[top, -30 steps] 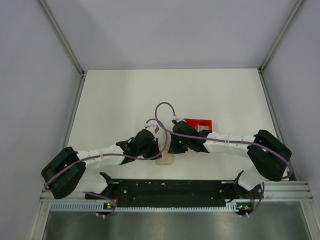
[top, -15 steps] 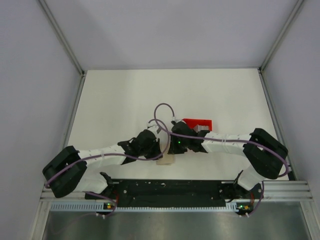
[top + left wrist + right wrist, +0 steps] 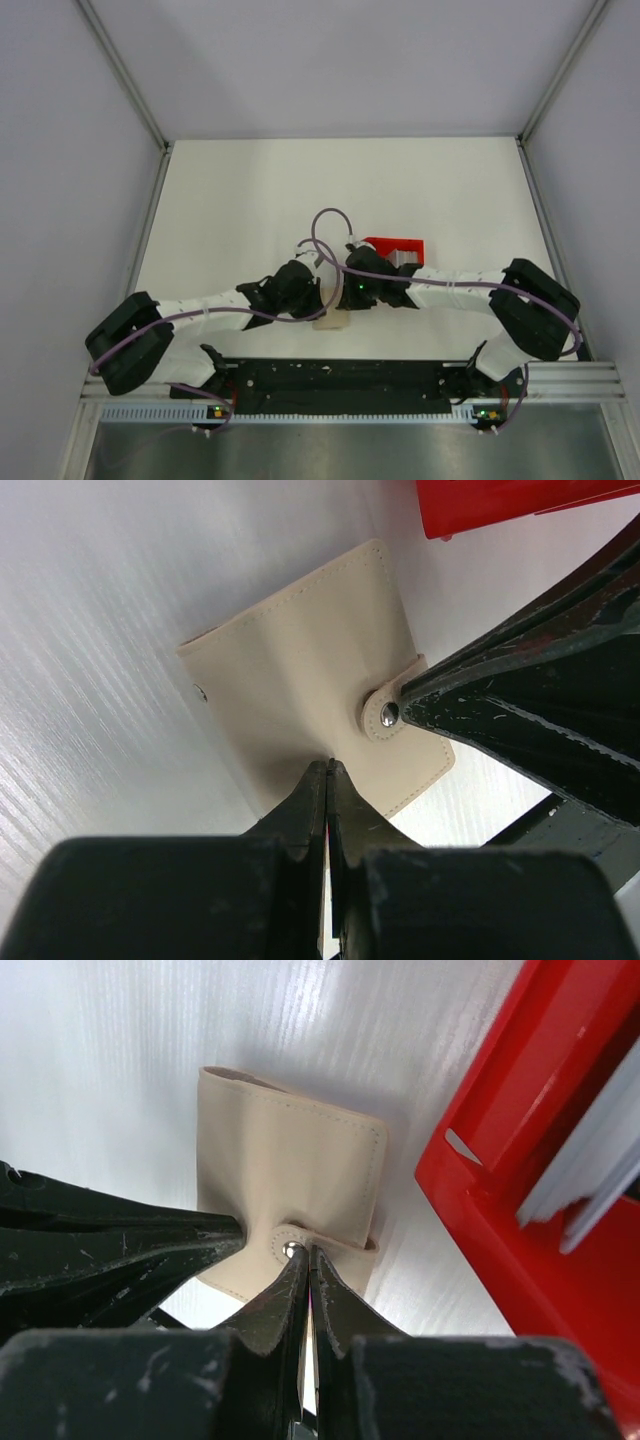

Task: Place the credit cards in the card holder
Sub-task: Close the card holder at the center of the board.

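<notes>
Left gripper fingers together, tips pressing the near edge of card holder. It lies closed and flat on table: beige, stitched, soft, light, probably slides when pushed. Best hold is snap tab. Right gripper fingers together at that snap, grip unclear. Red tray, glossy hard plastic, at 1 o'clock. Credit cards inside, thin, stiff, slick.

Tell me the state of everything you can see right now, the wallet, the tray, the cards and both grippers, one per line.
card holder: folded closed, strap snapped, flat on the table.
red tray: open-topped, holding cards.
credit cards: pale ones visible inside the red tray.
left gripper: shut, tips at the card holder's edge.
right gripper: shut, tips at the snap strap.
</notes>
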Robot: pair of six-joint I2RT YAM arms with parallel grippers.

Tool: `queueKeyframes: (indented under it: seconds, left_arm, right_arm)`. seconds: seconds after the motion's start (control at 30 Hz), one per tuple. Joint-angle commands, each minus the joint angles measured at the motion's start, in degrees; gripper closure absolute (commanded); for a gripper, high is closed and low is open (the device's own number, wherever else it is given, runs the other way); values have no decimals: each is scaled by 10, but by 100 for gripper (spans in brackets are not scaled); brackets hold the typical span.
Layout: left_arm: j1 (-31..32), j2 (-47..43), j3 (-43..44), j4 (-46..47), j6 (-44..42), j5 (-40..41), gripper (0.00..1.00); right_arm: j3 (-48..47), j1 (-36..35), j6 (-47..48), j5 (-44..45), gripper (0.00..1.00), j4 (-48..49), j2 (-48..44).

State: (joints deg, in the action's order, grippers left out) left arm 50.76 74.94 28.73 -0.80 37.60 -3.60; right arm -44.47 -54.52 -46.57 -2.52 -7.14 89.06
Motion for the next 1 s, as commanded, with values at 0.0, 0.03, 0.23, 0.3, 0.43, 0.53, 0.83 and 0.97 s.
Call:
queueKeyframes:
  seconds: [0.0,0.03,0.23,0.3,0.43,0.53,0.83,0.97]
  left_arm:
    - [17,29,-18,-49,5,-21,100]
    - [17,30,-18,-48,5,-21,100]
    - [20,31,-18,-45,2,-23,100]
    - [21,33,-18,-43,2,-23,100]
    - [25,38,-17,-44,0,-23,100]
    - [31,42,-14,-52,-3,-22,100]
    - [35,28,-30,-70,10,-10,100]
    - [35,18,-25,-79,9,-10,100]
  right_arm:
    - [10,-6,-5,20,98,2,-41]
    - [12,-6,-5,22,98,0,-44]
    - [19,-8,-11,23,97,-6,-49]
    - [18,-11,-12,23,97,-5,-43]
    - [13,-12,-13,23,97,0,-35]
    - [9,-12,-12,23,98,1,-30]
    - [18,-20,-20,23,97,5,-24]
    - [15,-20,-21,38,97,12,-13]
